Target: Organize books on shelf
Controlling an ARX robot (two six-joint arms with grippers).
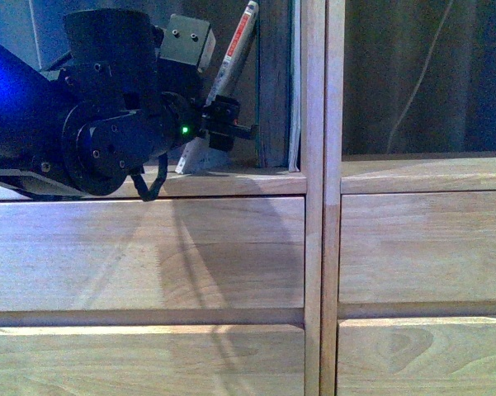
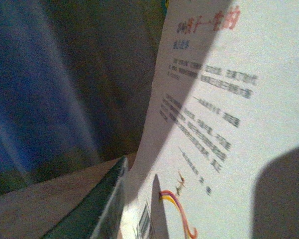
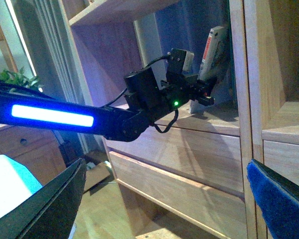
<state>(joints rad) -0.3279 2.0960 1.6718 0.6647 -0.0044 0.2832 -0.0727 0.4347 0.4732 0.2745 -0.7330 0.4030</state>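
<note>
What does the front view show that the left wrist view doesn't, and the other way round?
Only the front view shows the left arm extended into the shelf, the drawer fronts below, and that the thin paperback leans tilted. Only the left wrist view shows the paperback's cover up close: blurred printed lines, a colourful swirl and a barcode, with the gripper's dark finger at its foot. Both show the paperback and the shelf board it stands on.
</note>
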